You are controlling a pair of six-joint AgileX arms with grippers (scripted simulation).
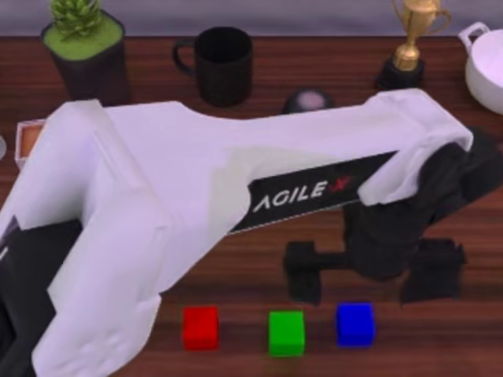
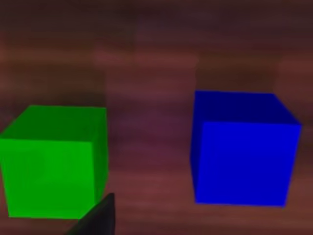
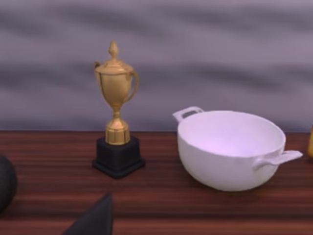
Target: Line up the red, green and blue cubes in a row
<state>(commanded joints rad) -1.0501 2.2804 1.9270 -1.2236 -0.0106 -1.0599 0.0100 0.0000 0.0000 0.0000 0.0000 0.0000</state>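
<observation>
1. Red cube point(image 1: 200, 327), green cube point(image 1: 286, 332) and blue cube point(image 1: 354, 323) sit in a left-to-right row along the table's point(image 1: 236, 267) near edge, apart.
2. Left gripper point(image 1: 369, 271) hovers just behind green and blue, fingers spread, holding nothing.
3. Right gripper: fingers, cannot tell.

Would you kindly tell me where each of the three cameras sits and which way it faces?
Top view: above the table, looking down on the red cube, green cube and blue cube; my left arm spans it, its open left tool above the row.
Left wrist view: looks close at the green and blue cubes, shared with the top view; a fingertip shows.
Right wrist view: faces trophy and bowl; one fingertip shows.
</observation>
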